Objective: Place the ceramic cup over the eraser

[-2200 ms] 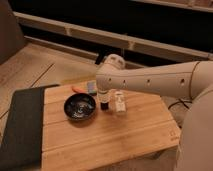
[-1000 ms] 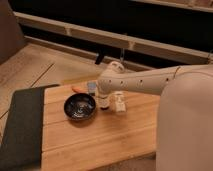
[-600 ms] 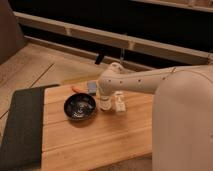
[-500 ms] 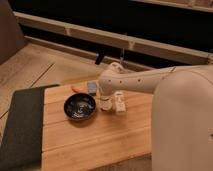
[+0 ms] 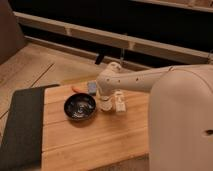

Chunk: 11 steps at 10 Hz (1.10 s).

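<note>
The robot's white wrist is near the middle of the frame above the wooden board [image 5: 95, 142], just right of the dark bowl [image 5: 79, 107] and at the end of the robot's arm [image 5: 145, 80]. The ceramic cup cannot be made out, so whether its mouth faces up or down cannot be told. The gripper [image 5: 104, 95] hangs above the board; whether its fingers are apart or closed cannot be told. Just right of the wrist stands a narrow white bottle-like object [image 5: 119, 101], upright and close enough to crowd that side. Behind the wrist, toward the upper left, a blue-grey block [image 5: 92, 87] rests on the board, with a small orange-red item [image 5: 77, 89] to its left; whether the block is the eraser cannot be told. A dark mat [image 5: 20, 125] covers the left edge of the frame. No readable writing or labels show.
</note>
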Each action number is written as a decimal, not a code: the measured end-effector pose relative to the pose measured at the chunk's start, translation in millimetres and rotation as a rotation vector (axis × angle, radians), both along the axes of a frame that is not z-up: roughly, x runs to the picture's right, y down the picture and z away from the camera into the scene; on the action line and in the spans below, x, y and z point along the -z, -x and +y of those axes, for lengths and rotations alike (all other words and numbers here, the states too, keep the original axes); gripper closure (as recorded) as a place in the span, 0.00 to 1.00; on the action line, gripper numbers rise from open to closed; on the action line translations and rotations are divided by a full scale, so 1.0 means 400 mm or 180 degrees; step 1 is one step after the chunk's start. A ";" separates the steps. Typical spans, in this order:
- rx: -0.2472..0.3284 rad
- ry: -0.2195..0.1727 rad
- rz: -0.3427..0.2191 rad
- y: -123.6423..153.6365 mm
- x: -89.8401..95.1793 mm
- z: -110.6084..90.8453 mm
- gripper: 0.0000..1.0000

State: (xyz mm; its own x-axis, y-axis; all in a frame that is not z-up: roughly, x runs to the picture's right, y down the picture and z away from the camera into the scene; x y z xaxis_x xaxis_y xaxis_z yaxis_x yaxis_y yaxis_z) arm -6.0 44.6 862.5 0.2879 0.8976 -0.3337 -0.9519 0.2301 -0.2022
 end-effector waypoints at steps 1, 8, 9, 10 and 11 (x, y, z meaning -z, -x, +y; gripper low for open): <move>-0.0001 0.0016 -0.0003 0.003 -0.001 0.003 0.48; -0.0015 0.0058 -0.0021 0.012 -0.002 0.008 0.28; -0.0014 0.0056 -0.0023 0.012 -0.001 0.007 0.28; -0.0013 0.0051 -0.0028 0.014 0.000 0.006 0.28; -0.0011 0.0049 -0.0034 0.015 0.001 0.005 0.28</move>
